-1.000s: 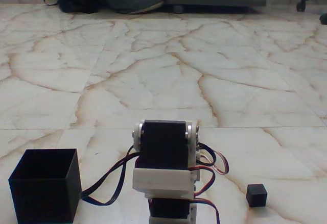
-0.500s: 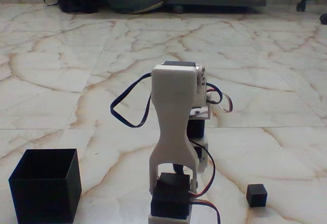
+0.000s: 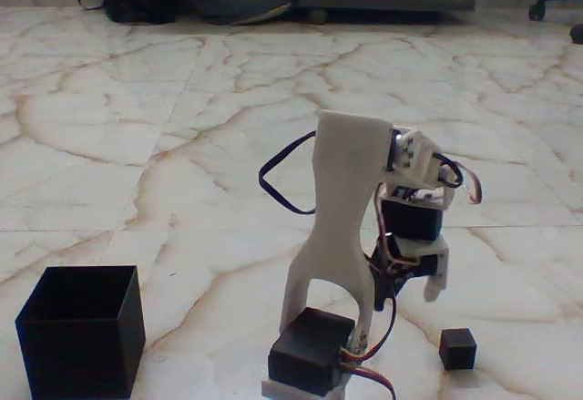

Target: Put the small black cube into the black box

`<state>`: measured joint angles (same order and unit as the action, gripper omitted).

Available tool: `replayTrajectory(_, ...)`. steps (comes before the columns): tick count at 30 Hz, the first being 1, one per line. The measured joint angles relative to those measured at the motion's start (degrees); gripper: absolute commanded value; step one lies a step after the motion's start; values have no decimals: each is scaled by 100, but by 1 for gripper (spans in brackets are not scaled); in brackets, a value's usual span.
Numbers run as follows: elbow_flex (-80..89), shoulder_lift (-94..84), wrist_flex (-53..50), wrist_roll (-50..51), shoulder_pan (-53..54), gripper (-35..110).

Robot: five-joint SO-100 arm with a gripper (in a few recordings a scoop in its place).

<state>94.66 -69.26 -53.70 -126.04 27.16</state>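
The reach for the small black cube [image 3: 457,348] is under way in the fixed view, with nothing grasped yet: the white arm [image 3: 342,218] rises from its base at the bottom edge of the frame and folds forward and to the right, its wrist tipped downward so that the pincer [image 3: 421,282] hangs above the marble floor [image 3: 228,145]. The cube sits on the floor just below and slightly to the right of the pincer, near but not touching it, with clear floor showing between the white fingertip [image 3: 435,287] and the cube's top face. The pincer holds nothing; whether its jaws stand apart or together cannot be told from this angle, since the wrist and wires hide the gap. The black box [image 3: 80,332] stands open-topped well away to the pincer's left, on the far side of the arm's base, and it looks empty from here. The next move appears to call for a short drop down and to the right, with the jaws spread wide enough to straddle the cube before closing, then a swing across the base toward the box.
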Motion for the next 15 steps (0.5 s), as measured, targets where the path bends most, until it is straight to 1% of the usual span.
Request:
replayTrajectory(2,-255,176,-9,-615,290,9)
replayTrajectory(5,-861,773,26,-984,642,9)
replayTrajectory(9,-1143,940,-18,-967,905,9)
replayTrajectory(12,-1143,1222,-18,-589,940,9)
replayTrajectory(15,-1441,1688,44,-431,1011,9)
